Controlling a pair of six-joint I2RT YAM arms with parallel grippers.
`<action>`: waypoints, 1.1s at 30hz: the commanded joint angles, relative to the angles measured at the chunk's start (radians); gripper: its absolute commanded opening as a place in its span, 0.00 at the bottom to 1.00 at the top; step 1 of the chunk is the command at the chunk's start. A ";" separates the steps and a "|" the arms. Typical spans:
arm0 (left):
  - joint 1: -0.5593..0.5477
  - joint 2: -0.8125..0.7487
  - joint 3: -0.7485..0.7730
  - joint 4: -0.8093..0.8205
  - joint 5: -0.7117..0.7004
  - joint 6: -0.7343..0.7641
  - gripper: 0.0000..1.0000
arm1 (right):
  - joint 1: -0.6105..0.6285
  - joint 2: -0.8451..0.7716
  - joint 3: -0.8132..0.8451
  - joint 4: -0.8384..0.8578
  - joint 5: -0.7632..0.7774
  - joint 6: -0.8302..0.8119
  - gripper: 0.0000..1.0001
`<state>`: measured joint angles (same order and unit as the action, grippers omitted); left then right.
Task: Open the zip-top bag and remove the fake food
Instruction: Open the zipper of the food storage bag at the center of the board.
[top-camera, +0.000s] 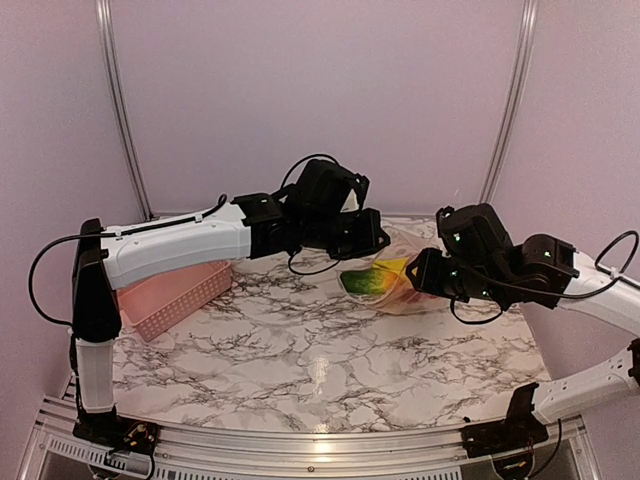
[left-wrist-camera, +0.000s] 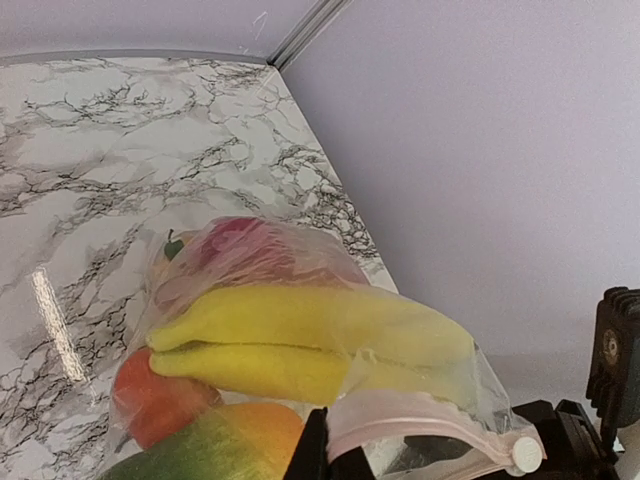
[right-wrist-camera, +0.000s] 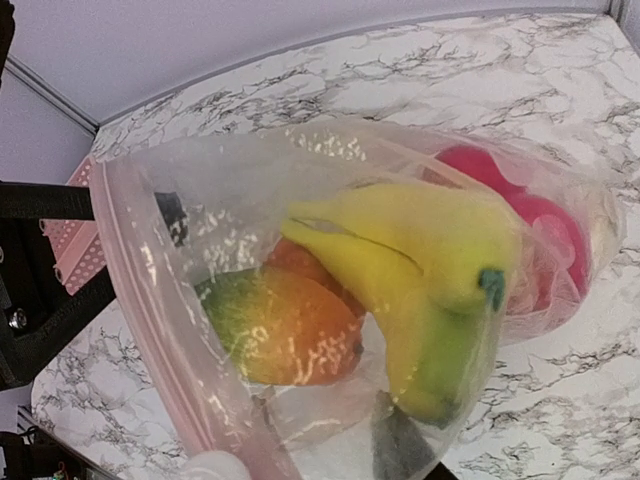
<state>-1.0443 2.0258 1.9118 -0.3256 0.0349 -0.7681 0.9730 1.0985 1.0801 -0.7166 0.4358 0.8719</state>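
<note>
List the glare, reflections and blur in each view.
Top external: a bright light reflection on the glossy table, the rest evenly lit. Left wrist: a glare streak on the table, bananas slightly soft. Right wrist: speckled glare on the zip-top bag veils the fake food.

The left arm (top-camera: 180, 240) is being held stretched out above the surface (top-camera: 300, 350), reaching rightward toward the far middle. Its pincer (top-camera: 368, 238) is being pressed shut on the rim of the zip-top bag (top-camera: 400, 290). The right arm (top-camera: 600, 300) is being held bent, its pincer (top-camera: 420, 272) pointed leftward, near the other; its jaws stand part open.
</note>
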 joint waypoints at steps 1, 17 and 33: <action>0.003 -0.082 0.003 -0.003 -0.021 0.035 0.00 | 0.009 -0.034 0.017 0.024 0.039 0.006 0.35; -0.063 -0.035 0.226 -0.124 -0.207 0.022 0.00 | -0.020 -0.098 0.178 -0.038 0.004 -0.077 0.46; -0.063 0.035 0.245 -0.090 -0.119 0.041 0.00 | -0.258 -0.207 0.073 -0.107 -0.138 -0.248 0.54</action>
<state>-1.1088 2.0911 2.1551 -0.4671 -0.1249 -0.7540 0.8310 0.9203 1.1137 -0.7940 0.3832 0.7498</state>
